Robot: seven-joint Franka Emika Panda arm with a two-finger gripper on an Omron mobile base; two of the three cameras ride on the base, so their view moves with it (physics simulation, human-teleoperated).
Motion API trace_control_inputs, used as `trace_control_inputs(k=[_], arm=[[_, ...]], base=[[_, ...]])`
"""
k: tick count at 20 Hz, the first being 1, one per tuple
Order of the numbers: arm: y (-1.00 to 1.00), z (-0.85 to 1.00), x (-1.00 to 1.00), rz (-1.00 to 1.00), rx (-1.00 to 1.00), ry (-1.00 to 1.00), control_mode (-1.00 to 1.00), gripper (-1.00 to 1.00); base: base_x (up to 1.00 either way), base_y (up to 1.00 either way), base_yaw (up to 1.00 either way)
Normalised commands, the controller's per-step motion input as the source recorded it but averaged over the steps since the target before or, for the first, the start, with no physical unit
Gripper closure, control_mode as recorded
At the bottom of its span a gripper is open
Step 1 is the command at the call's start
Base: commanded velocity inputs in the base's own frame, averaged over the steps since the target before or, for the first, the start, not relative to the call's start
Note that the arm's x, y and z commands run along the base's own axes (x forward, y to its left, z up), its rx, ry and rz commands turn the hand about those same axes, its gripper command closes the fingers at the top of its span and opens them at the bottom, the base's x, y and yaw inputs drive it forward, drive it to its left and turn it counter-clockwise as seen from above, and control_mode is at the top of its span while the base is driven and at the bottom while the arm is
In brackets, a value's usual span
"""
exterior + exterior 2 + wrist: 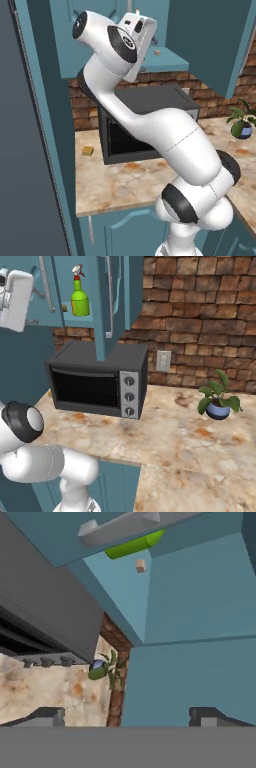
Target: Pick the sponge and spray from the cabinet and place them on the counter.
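My hand spread wide, empty, raised beside the cabinet. Spray bottle ahead on its shelf, upright. Looks light, slick plastic; I'd grip the body, not the neck.

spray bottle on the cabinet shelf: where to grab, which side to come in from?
Probably the green body of the spray, below the narrow neck: it's the widest, straightest part. The bottle stands upright on the cabinet shelf with the right door open, so come in level from the open front, jaws either side of the body. The nozzle top looks too small and uneven. The gripper is open and empty.
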Motion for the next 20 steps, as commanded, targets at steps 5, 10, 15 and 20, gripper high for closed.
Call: trace_control_inputs(k=[5, 10, 15, 20], arm=[[0.05, -0.01, -0.06, 0.18, 0.11, -0.25, -1.00, -1.00], [-0.02, -0.05, -0.18, 0.04, 0.16, -0.30, -1.00, -1.00], [-0.01, -0.15, -0.10, 0.04, 0.26, -0.29, -1.00, -1.00], [0.02, -0.08, -0.01, 0.07, 0.22, -0.23, -1.00, -1.00]], base=[[0.00, 0.00, 0.00], [0.00, 0.00, 0.00], [0.00, 0.00, 0.00], [0.00, 0.00, 0.00]])
